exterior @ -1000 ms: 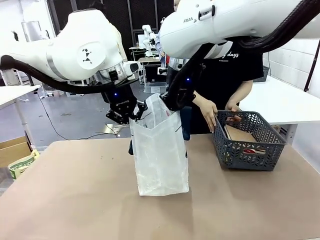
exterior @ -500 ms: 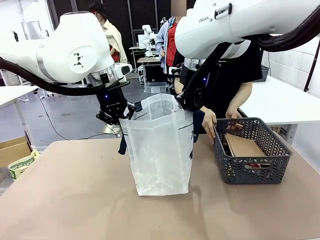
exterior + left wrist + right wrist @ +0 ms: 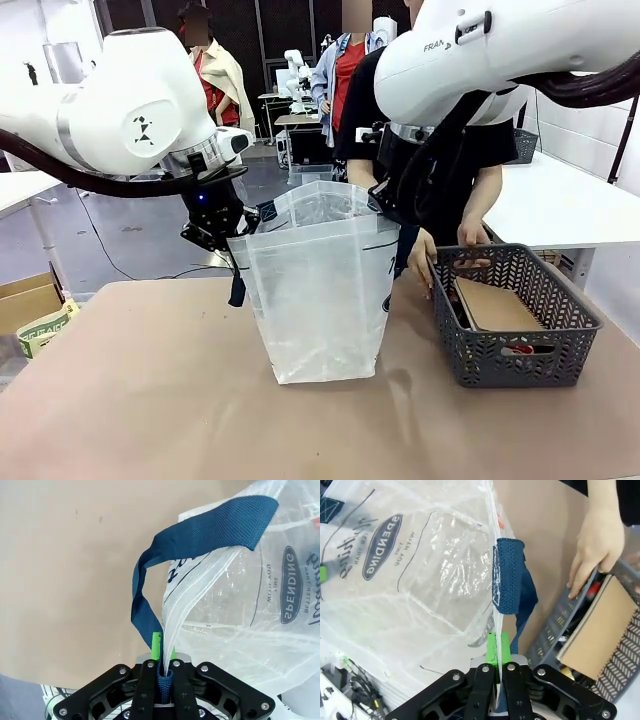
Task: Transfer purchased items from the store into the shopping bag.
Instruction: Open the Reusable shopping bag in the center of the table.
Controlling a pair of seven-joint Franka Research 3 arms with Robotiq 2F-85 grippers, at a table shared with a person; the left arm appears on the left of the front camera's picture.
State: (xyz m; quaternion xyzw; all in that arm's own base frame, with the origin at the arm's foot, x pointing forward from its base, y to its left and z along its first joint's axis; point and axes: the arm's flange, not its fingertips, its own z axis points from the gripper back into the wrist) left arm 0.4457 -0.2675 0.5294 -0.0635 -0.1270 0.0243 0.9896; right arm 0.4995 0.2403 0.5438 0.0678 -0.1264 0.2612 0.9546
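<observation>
Two clenched end effectors hold the shopping bag (image 3: 318, 300) upright near the middle of the tabletop (image 3: 140, 400), with its base resting on the tan surface. A second ago the bag was a narrow, creased column with its mouth pinched almost closed. Now the mouth is stretched into a wide, rounded opening and the sides hang flatter. The left end effector (image 3: 164, 652) has shifted outward to the bag's left edge, and the right end effector (image 3: 497, 650) to its right edge.

Both are clamped tight on the bag. The left one pinches a navy strap (image 3: 210, 530) of coarse woven webbing, with the film running up beside its green pads. The right one grips the film's edge just below the stitched end of a second strap (image 3: 509, 575). The film is translucent, glossy and crinkled. It carries dark script and a navy oval logo (image 3: 291, 585) with white lettering.

To the right of the bag, and apart from it, stands the basket (image 3: 520, 362). It is dark grey plastic, rectangular, with herringbone slots in its walls. It sits nearer the camera and farther right than a second ago. Inside it, a flat tan package (image 3: 495, 305) lies at a tilt, and a red item (image 3: 520, 349) shows low behind the slots.

One of the person's hands, the nearer hand (image 3: 420, 258), hangs at the basket's far left corner, between bag and basket. The farther hand (image 3: 470, 235) is at the far rim.
</observation>
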